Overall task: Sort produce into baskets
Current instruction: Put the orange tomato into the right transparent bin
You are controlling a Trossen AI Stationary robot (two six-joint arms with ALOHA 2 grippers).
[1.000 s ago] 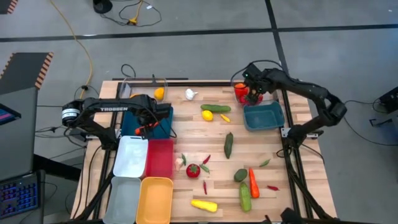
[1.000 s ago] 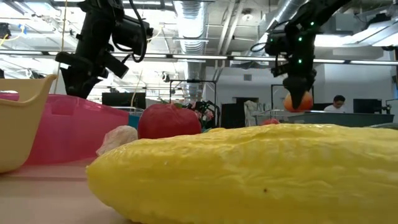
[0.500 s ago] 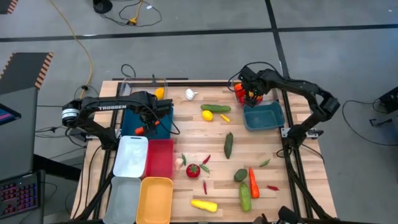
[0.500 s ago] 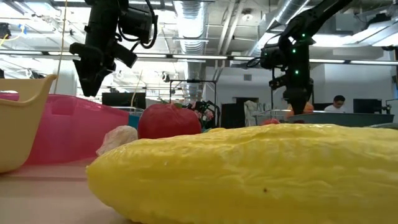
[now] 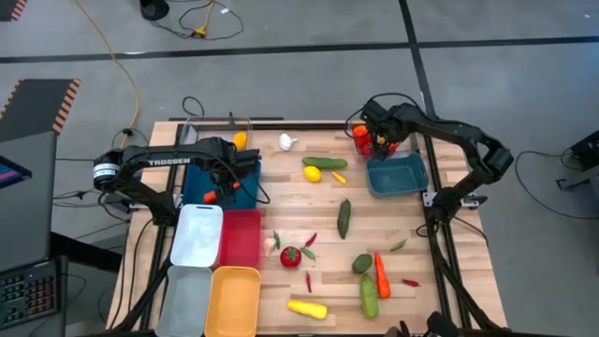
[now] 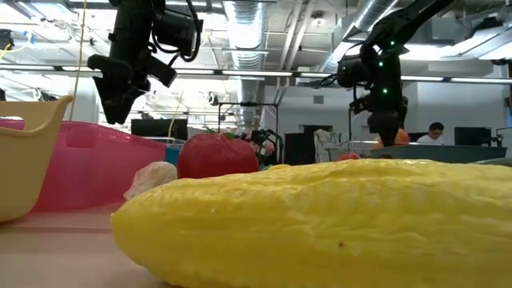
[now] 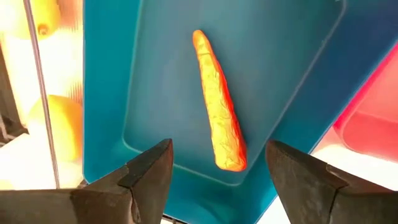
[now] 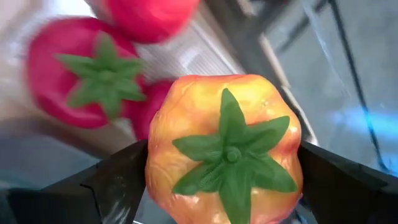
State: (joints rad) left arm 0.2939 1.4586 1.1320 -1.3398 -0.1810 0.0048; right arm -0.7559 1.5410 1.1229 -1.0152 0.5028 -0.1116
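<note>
My right gripper [image 5: 377, 142] hangs over the clear basket [image 5: 355, 125] at the table's far right, shut on an orange pepper [image 8: 224, 124]. Red tomatoes [image 8: 81, 81] lie in that basket under the pepper. In the low view the pepper [image 6: 398, 137] shows only partly, behind a basket rim. My left gripper [image 7: 217, 186] stands open above the teal basket [image 7: 143, 93], clear of the carrot [image 7: 217, 106] that lies flat on the basket's floor. Loose produce lies across the table's middle. My right gripper has the orange pepper between its two fingers, one on each of two opposite sides [image 8: 155, 155], with the green stem top facing the wrist. The fingers come from above, slanting down. Whether the pepper's underside rests on the tomatoes cannot be told.
A dark blue basket [image 5: 398, 175] stands just nearer than the clear one. White [image 5: 198, 234], red [image 5: 241, 236], grey [image 5: 184, 298] and yellow [image 5: 234, 300] baskets fill the near left. Cucumbers [image 5: 343, 217], a tomato [image 5: 290, 256], a squash [image 5: 307, 308] and garlic [image 5: 287, 142] lie loose.
My right gripper has gone down with the orange pepper toward the clear basket. In the low view the pepper hung free below the fingers a second ago; now it sits lower, partly behind the basket rim.
</note>
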